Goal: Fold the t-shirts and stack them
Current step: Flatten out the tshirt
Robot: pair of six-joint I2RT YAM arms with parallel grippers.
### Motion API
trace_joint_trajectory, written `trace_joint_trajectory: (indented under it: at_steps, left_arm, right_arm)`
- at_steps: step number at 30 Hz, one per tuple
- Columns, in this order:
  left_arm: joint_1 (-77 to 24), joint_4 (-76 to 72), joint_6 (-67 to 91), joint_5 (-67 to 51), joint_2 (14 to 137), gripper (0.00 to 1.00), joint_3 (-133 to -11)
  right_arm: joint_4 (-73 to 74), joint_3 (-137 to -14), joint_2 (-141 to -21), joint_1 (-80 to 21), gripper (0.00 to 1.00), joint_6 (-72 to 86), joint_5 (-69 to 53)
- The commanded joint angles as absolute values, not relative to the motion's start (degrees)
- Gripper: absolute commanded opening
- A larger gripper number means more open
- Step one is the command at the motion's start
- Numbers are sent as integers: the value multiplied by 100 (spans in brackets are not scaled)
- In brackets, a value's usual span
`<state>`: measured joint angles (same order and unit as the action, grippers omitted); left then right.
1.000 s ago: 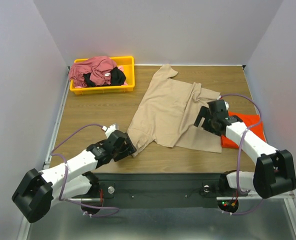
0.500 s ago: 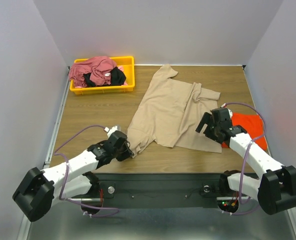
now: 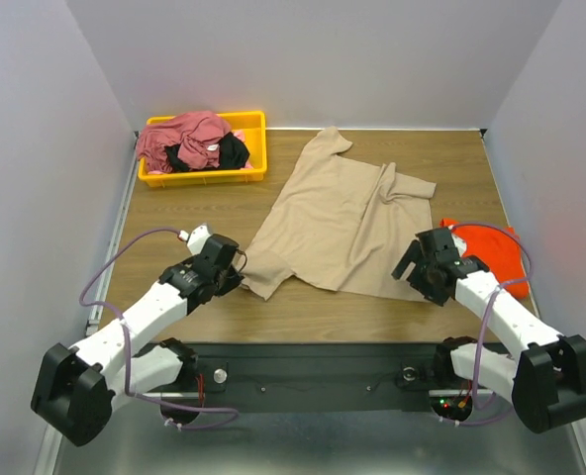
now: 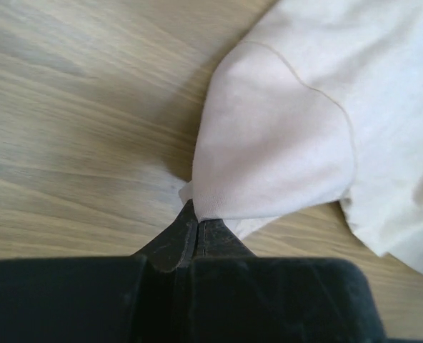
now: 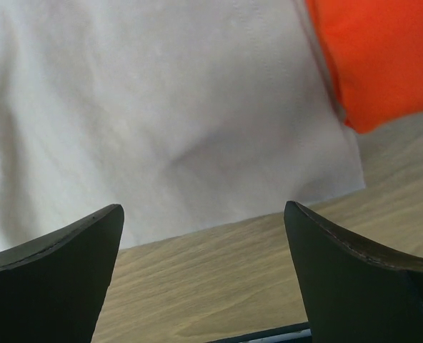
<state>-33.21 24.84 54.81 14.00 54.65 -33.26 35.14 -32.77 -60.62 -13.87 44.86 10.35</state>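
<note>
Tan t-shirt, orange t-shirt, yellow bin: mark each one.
tan t-shirt (image 3: 338, 223), top external view, middle of its body
orange t-shirt (image 3: 496, 255), top external view, its uncovered centre
yellow bin (image 3: 204, 178), top external view, its front wall

Tan t-shirt (image 3: 338, 223) spread mid-frame, rumpled. Left gripper (image 3: 236, 269) at its lower-left sleeve; right gripper (image 3: 412, 267) by lower-right hem. Orange t-shirt (image 3: 486, 252) far right; yellow bin (image 3: 204, 178) upper left.

Soft cloth on wood grain
tan tee (image 3: 338, 223) matt, smooth knit; table (image 3: 194, 213) matt wood; my fingers (image 5: 54, 268) matt blk; bin (image 3: 254, 170) smooth plastic.
</note>
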Motion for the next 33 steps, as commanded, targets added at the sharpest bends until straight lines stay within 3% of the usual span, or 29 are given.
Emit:
trace_joint_trajectory:
  at_steps: [1,6,19,23,26,33]
  left_arm:
    - [-3068,2427,5230,1547,5800,0,-3252]
    - [-2532,2215,5160,2039,6292,0,-3541]
    - [-2470,1837,4650,1574,6459,0,-4236]
    - [-2470,1819,4658,1521,6539,0,-4131]
    - [-2461,1828,4684,1556,6495,0,-4070]
    - [-2461,1925,4729,1643,6372,0,-4096]
  right_arm:
    - [4016,-3349,-5828,-1362,100,5201,1616]
    - [4104,-3313,-5783,-1362,100,5475,1801]
    - [4017,-2980,-6232,-1371,100,6020,2232]
    - [3569,-2787,-6170,-1362,94,5977,2083]
    - [3463,-2768,-6371,-1354,86,5968,2188]
    - [2963,-2769,-6917,-1362,40,5801,2153]
